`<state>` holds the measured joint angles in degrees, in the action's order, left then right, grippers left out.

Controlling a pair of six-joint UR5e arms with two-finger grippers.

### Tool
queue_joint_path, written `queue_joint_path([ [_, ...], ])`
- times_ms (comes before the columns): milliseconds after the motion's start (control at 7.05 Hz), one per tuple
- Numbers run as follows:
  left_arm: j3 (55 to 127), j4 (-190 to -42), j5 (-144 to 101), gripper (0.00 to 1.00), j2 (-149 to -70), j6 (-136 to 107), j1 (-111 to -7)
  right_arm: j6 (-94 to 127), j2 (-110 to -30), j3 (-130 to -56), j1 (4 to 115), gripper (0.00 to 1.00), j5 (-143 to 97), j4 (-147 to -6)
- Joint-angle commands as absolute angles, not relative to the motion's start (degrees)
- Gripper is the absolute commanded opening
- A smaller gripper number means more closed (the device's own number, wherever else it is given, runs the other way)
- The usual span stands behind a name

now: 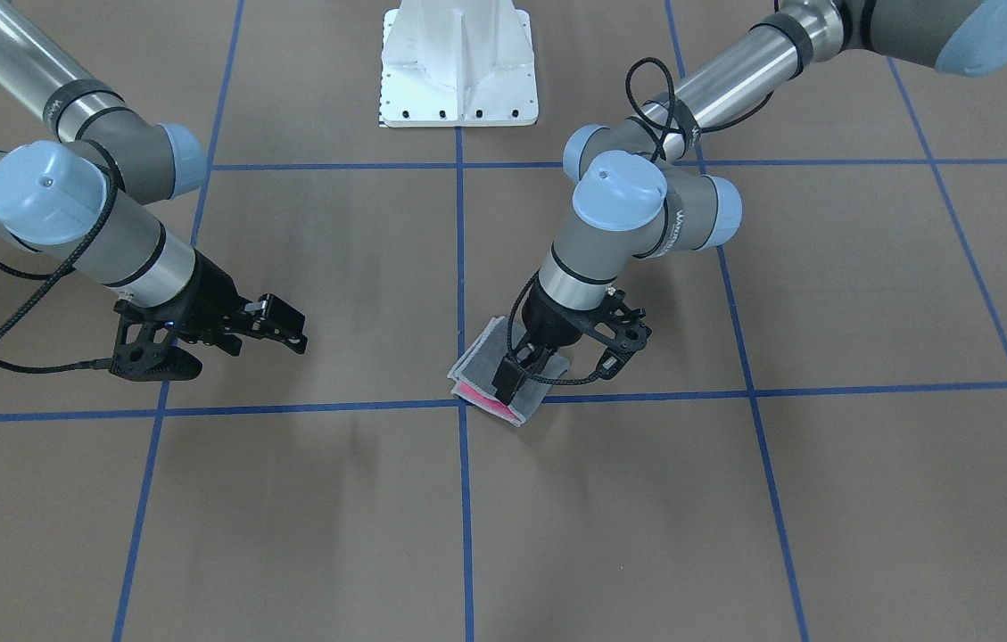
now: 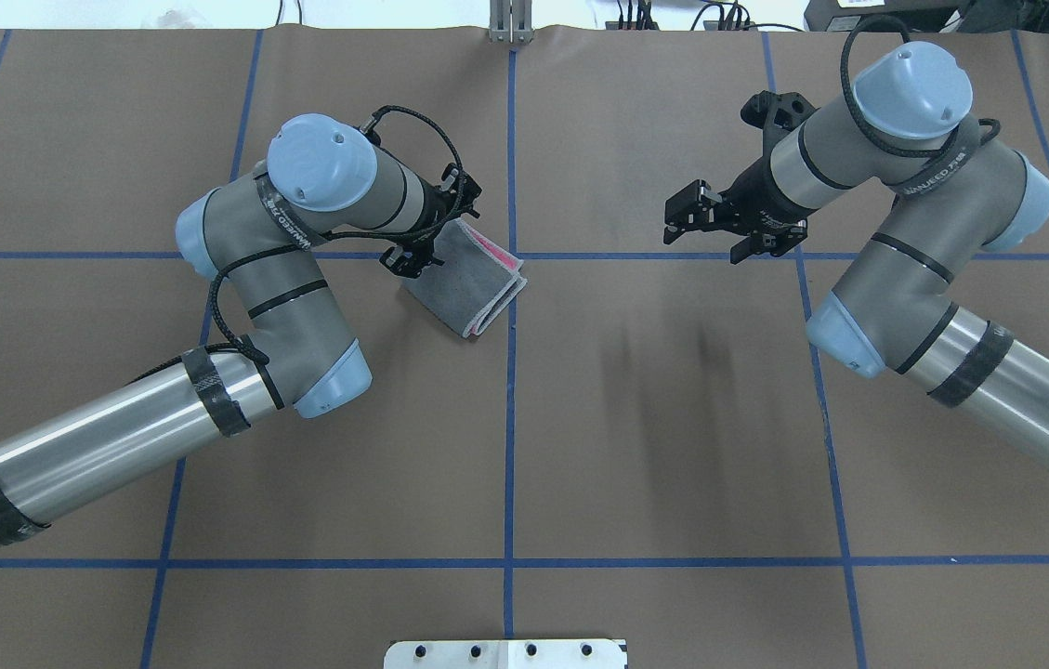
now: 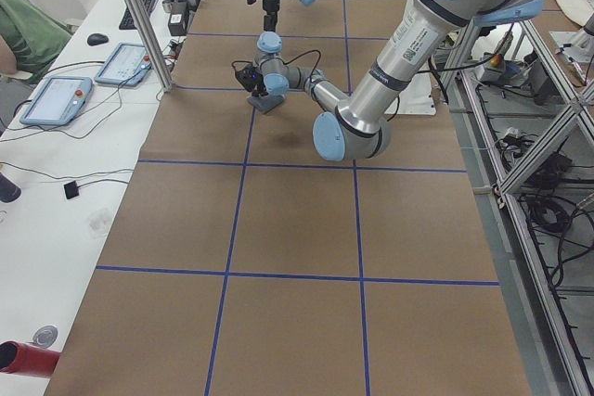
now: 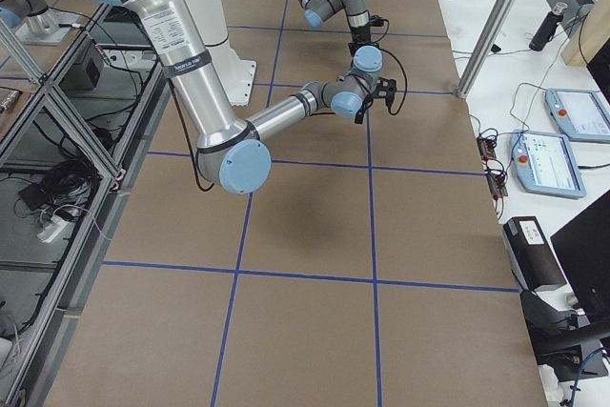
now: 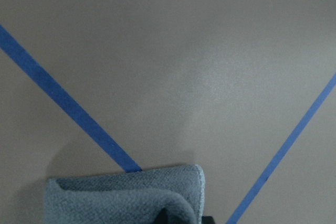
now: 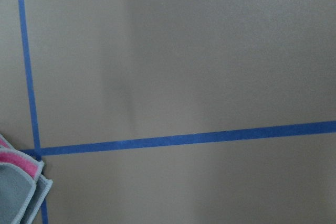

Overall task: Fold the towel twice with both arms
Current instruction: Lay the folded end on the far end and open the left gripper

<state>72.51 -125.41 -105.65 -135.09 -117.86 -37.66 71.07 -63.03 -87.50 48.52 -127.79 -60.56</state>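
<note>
- left gripper (image 1: 507,385) is opening just above the towel (image 1: 476,363), mid-counter toward the far edge
- right gripper (image 1: 287,325) spread, hovering clear
- I'd lift clear, keep edges lined up

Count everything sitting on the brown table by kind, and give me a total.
Towel: 1
Robot arms: 2, the left arm and the right arm
White pedestal: 1
Total: 4
</note>
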Motion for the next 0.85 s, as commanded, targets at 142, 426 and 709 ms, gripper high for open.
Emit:
queue_joint_path([
  [142,70.6,-125.4,-105.6,1.00,-137.2,-118.1,-37.5,70.6,-63.0,-86.9,48.5,1.00,-127.8,-60.5],
  [426,66.1,-127.4,-105.6,1.00,-139.0,-118.0,-37.5,70.6,-63.0,-86.9,48.5,1.00,-127.8,-60.5],
  [709,62.8,-130.8,-105.4,1.00,-139.1,-117.7,-37.8,70.6,-63.0,-86.9,48.5,1.00,-127.8,-60.5],
])
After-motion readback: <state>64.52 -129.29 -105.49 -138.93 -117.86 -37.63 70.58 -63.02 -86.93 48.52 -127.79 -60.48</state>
